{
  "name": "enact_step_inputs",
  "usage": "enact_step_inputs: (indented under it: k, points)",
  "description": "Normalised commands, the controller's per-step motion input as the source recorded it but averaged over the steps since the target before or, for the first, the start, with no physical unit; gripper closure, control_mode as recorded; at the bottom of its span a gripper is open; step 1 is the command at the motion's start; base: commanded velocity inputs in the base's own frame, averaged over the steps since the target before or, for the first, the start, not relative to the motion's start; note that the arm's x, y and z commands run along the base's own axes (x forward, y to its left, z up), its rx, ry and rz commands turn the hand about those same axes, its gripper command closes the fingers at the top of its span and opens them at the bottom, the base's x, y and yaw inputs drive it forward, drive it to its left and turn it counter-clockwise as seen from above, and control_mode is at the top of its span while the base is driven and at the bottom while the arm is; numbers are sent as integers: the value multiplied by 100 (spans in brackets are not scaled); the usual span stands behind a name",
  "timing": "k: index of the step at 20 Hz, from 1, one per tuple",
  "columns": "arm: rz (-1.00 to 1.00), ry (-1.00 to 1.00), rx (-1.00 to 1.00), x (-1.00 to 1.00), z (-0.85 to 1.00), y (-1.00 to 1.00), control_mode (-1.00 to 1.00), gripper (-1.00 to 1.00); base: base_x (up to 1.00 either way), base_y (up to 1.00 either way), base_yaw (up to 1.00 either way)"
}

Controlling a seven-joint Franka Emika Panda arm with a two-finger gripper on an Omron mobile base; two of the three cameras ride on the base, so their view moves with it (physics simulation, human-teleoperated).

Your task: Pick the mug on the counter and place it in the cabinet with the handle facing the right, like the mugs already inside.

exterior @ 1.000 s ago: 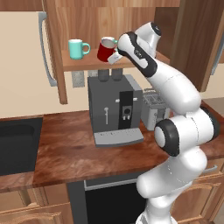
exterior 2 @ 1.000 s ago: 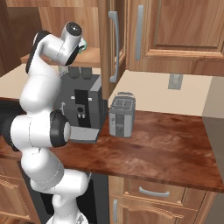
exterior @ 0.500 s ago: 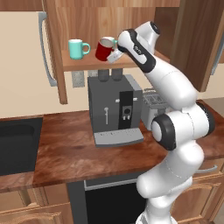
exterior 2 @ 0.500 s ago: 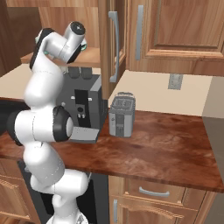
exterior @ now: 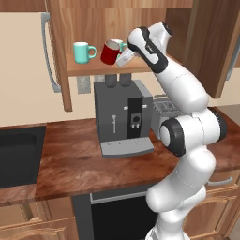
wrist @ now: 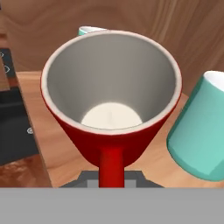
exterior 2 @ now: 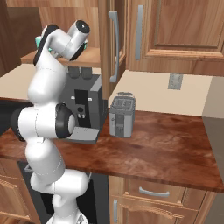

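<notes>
The dark red mug hangs tilted just above the cabinet's shelf, its mouth turned up and to the right. My gripper is shut on it from the right. In the hand view the mug shows its pale interior, and its handle points down toward the hand; the fingertips are hidden behind it. One teal mug stands on the shelf to the left. The other teal mug is right behind the red one and appears close on the right in the hand view. The counter lies below.
A grey coffee machine stands on the counter directly under the shelf, with a toaster to its right. A dark sink is set in the counter at the left. The cabinet's doors, with their bar handles, stand open on either side.
The arm's upper links have shifted slightly. The red mug stays in my grip at nearly the same spot over the shelf.
</notes>
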Motion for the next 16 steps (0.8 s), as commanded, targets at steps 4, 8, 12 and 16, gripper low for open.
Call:
enact_step_inputs:
  k: [4, 8, 12, 16]
  points:
    - [7, 0, 0, 5, 0, 4, -100, 100, 0, 0, 0]
    - [7, 0, 0, 7, 0, 4, -100, 100, 0, 0, 0]
    - [6, 0, 0, 9, 0, 2, -100, 100, 0, 0, 0]
    - [5, 0, -1, 10, 0, 0, -100, 100, 0, 0, 0]
